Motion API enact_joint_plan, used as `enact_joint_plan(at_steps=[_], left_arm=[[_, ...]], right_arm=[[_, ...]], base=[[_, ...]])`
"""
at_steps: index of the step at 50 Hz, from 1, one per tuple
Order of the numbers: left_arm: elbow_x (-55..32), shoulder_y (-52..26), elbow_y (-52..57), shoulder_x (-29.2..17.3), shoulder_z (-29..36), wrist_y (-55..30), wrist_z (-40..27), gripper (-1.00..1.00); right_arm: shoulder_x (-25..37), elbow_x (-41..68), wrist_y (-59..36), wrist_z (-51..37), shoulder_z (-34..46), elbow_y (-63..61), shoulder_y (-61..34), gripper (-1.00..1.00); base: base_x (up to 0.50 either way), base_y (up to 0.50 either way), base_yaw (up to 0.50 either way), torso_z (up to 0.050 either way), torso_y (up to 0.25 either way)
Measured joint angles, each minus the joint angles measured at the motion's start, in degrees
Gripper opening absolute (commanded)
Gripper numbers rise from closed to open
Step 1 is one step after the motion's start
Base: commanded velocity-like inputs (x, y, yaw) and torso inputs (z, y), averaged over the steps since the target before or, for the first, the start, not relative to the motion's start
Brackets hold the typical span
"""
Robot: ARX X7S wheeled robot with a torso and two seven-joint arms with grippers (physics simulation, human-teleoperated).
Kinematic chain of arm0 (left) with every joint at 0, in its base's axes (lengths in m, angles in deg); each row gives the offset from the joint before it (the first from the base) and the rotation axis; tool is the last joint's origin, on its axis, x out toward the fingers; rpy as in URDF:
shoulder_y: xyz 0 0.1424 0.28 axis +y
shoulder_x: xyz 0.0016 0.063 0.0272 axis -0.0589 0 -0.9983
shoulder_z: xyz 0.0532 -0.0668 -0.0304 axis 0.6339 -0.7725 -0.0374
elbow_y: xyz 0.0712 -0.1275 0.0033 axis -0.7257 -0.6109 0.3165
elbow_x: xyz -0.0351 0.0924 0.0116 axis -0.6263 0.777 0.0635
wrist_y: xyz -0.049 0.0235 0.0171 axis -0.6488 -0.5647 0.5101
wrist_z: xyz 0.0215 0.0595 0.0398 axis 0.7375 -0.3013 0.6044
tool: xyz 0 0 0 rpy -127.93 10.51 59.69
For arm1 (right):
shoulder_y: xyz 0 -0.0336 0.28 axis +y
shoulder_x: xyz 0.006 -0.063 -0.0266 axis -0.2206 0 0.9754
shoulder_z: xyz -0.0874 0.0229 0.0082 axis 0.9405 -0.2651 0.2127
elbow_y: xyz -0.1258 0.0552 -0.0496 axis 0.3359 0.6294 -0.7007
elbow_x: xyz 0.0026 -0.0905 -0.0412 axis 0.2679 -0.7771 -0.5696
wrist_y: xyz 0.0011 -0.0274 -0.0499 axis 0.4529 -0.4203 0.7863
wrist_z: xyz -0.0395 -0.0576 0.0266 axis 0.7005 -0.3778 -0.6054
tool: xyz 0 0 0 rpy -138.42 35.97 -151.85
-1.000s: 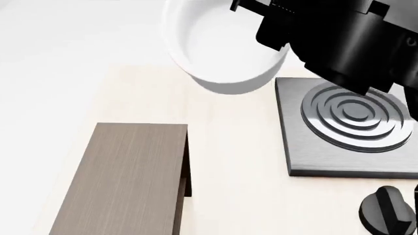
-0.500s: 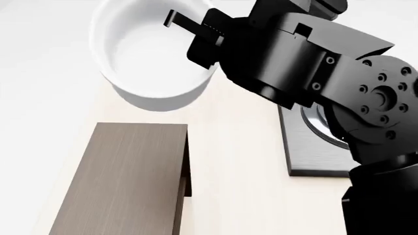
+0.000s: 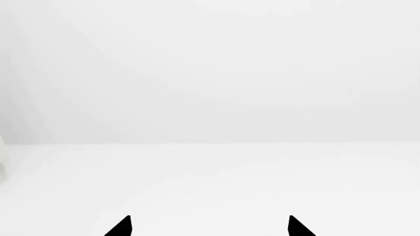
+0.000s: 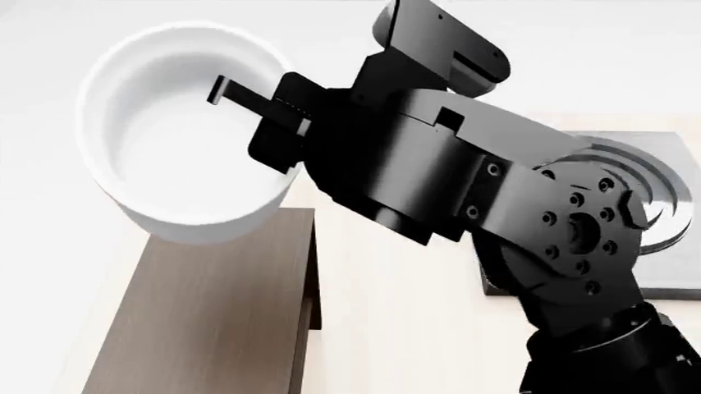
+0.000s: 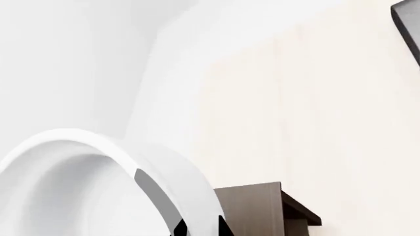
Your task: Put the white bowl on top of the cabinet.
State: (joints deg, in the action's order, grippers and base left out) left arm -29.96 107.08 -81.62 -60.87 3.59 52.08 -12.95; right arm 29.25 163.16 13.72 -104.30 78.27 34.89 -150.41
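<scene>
One arm carries the load: the right gripper (image 4: 258, 103) pinches the right wall of the white bowl (image 4: 180, 131), one finger inside the rim, holding it aloft over the far end of the cabinet (image 4: 208, 312). The cabinet's long axis runs toward the robot, directly beneath. The left gripper (image 3: 208, 227), nowhere near, shows tips spread on nothing.

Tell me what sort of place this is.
Probably a simulated kitchen counter: a pale wood-look worktop carries a square grey stove plate with rings and a wood-grain cabinet, while the right gripper holds a white bowl.
</scene>
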Motion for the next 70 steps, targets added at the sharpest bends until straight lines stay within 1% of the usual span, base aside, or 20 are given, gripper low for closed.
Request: enact_joint_plan(at_steps=[17,28,39,70], left_arm=[[0.05,0.03,0.03,-0.03,0.04,-0.06,-0.03,1.0],[0.08,-0.01,0.04,-0.03,0.07,-0.08,-0.05,1.0],[0.1,-0.09,-0.09,-0.04,0.06,-0.03,-0.03,1.0],[0.02,-0.12,-0.23,-0.04,0.06,0.01,0.0,1.0]], right_arm=[[-0.07,4.48,2.93,-9.08,-1.34,-11.93,3.76,-1.0],[0.16,5.91,4.05,-11.65,-1.39,-16.73,5.45,-1.0],[0.51,5.88,4.55,-12.11,-0.71,-17.82,6.82,-1.0],[1.05,4.53,4.84,-10.95,2.5,-15.84,9.8,-1.0]], base=[[0.0,0.0,0.0,0.001,0.001],[0.0,0.0,0.0,0.0,0.001],[0.0,0.0,0.0,0.001,0.001],[0.0,0.0,0.0,0.0,0.001]])
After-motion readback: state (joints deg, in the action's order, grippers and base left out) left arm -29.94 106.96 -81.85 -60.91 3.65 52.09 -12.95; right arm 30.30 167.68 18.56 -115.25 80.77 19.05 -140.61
